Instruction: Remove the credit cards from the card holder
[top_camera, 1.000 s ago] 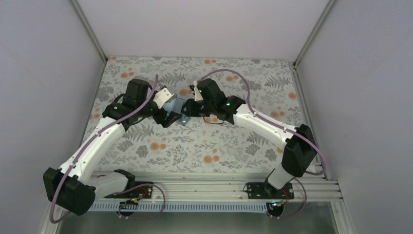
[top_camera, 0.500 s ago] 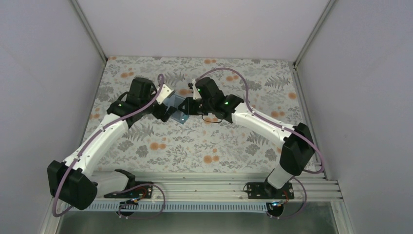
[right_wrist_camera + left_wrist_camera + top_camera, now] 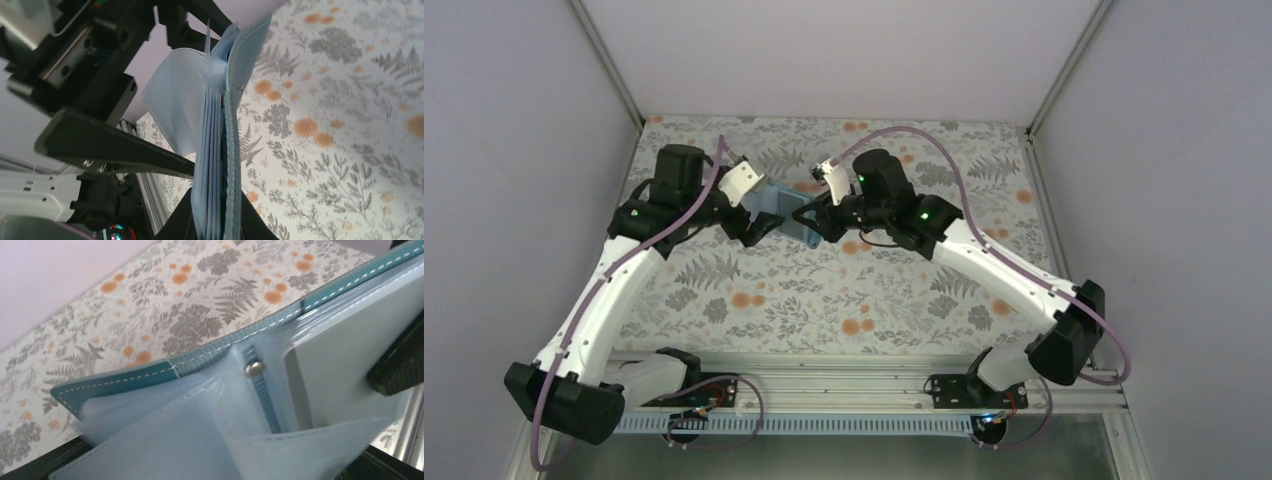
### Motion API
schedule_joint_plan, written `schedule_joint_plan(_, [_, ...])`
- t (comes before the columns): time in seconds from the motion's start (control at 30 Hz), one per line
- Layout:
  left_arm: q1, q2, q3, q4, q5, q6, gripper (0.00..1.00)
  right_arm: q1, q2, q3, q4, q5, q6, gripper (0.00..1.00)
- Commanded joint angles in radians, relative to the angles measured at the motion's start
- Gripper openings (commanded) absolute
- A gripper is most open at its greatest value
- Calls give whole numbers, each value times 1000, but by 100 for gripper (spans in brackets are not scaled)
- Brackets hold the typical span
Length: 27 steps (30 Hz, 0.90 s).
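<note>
we're clamping card holder (image 3: 782, 208) in right claw (image 3: 810, 216) | left claw (image 3: 762, 222) released, beside sleeves (image 3: 165, 440) | reckoning it light, floppy, slick; gripping stitched cover (image 3: 120, 382) is safest

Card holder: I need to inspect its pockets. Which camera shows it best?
Left wrist: the card holder fills the frame, open, with its clear pockets and snap visible. Right wrist shows it edge-on. Top external shows only a small, partly hidden blue patch.

card holder (image 3: 165, 440) cropped by frame edges, partly blurred, right pincer (image 3: 810, 216) tips hidden behind it
</note>
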Motion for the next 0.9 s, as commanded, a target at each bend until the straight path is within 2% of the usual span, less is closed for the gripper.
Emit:
schedule_joint_plan(0.0, [10, -21, 49, -84, 64, 50, 100, 10, -87, 8, 23, -124, -202, 4])
schedule_joint_plan(0.1, [16, -31, 74, -125, 87, 77, 100, 7, -122, -11, 21, -142, -244, 4])
schedule_joint_plan(0.37, [26, -45, 168, -268, 264, 209, 100, -11, -172, -25, -14, -225, -347, 4])
schedule_joint_plan(0.63, [25, -55, 193, -277, 165, 215, 100, -28, -220, -38, -37, -233, -372, 4])
schedule_joint_plan(0.87, [27, -54, 223, -283, 141, 198, 100, -41, -218, -39, -56, -208, -379, 4])
